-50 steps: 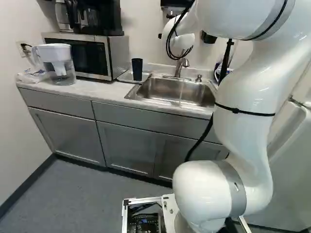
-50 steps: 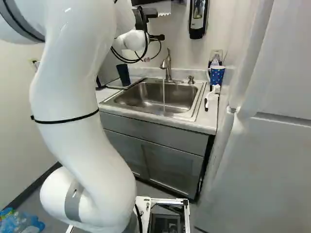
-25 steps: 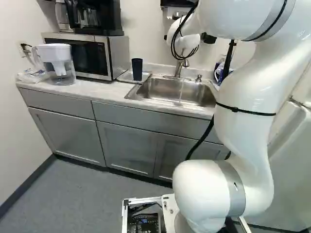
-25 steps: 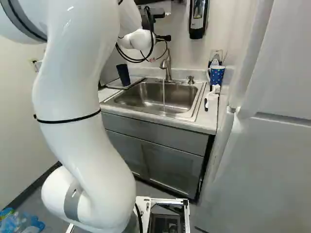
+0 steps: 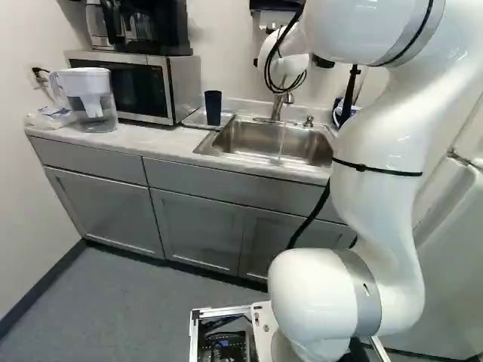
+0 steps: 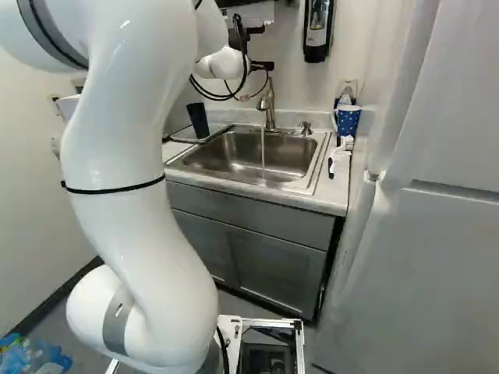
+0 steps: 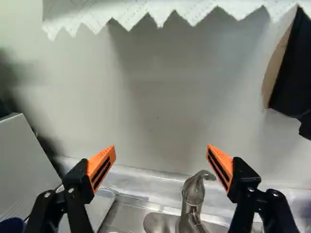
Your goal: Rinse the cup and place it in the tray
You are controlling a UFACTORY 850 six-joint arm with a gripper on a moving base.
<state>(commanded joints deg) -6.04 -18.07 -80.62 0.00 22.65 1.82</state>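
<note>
Gripper (image 7: 162, 147) wide apart and empty above the faucet (image 7: 193, 198)

Both orange-padded fingers stand far from each other with nothing between them. Below and to the gripper's left, the dark cup (image 5: 213, 108) stands on the tray (image 7: 99, 206); whether it has been rinsed I cannot tell. Water (image 6: 263, 156) falls from the faucet into the sink (image 6: 243, 158), under the gripper.

If the cup must still be fetched, the likeliest trouble is on the gripper's left: a low sideways sweep could tip the cup, and the spread left finger could catch the microwave (image 7: 20, 165). Dropping straight down risks hitting the faucet; rising could snag the paper towel (image 7: 170, 12) overhead. Steering right by mistake might lead to the dotted mug (image 6: 348, 121). Should the cup be finished, the water would still want shutting off.
</note>
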